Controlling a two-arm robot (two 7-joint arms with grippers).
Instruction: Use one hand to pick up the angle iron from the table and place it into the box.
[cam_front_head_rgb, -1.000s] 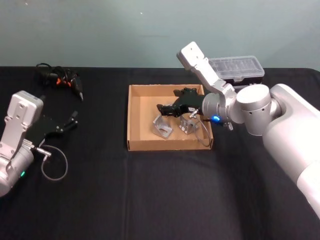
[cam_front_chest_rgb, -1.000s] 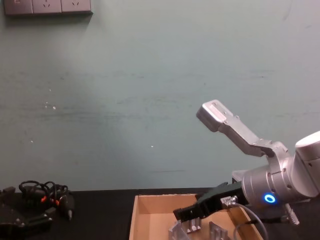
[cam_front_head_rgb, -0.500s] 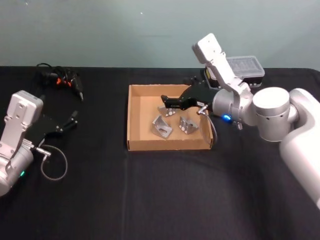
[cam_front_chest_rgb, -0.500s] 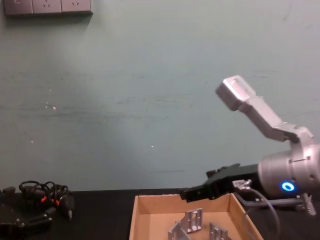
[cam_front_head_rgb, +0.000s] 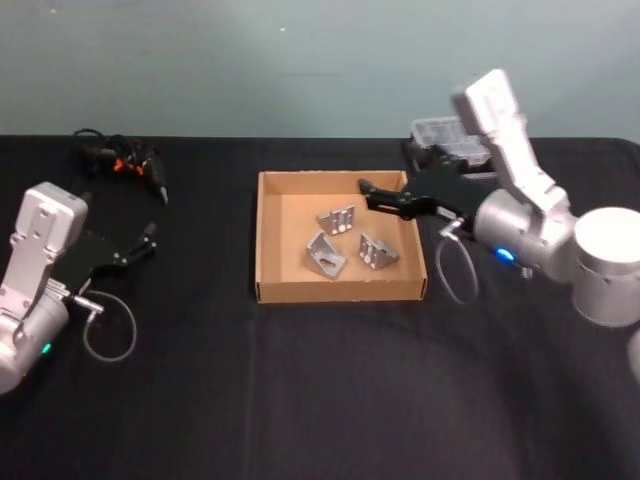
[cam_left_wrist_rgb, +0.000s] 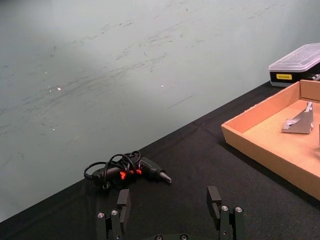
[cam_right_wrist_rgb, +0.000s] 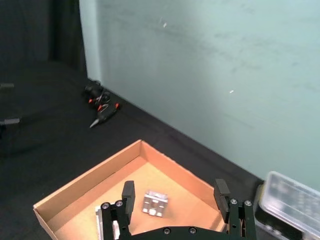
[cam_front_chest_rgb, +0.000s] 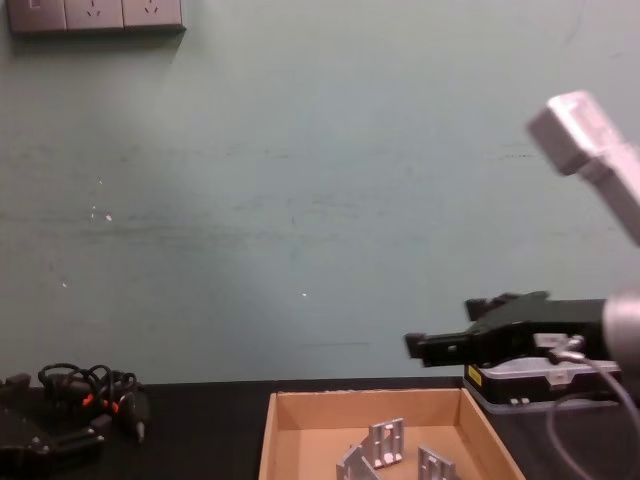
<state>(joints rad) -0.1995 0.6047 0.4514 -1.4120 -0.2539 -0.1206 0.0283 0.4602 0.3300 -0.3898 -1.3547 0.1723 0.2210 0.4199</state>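
**Head view.** Your box sits mid-table. It holds three angle irons: one at far centre, one nearer and to the left, one to the right. The right gripper hangs over the box's far right corner, fingers spread, holding nothing. The left gripper is parked at the left, also unclenched and empty. A drill with cable lies far left; a clear-lidded case lies far right, behind the right arm. You can see no angle iron on the bare table.

**Left wrist view.** Left gripper: fingers apart, nothing between them. Beyond it are the drill, the box with one iron showing, and the case.

**Right wrist view.** Right gripper: fingers wide, no load. Below it, the box has one iron in plain view on its floor and another partly hidden behind the left finger, and the drill lies farther off.

**Chest view.** The right gripper is well above the box at its right side. Iron tops stand up inside; the case is behind.

**Progress.** Judged from this, placing looks done: the irons are in the box and the hand is released and raised clear of them. All you have left, it seems, is to park the right arm.
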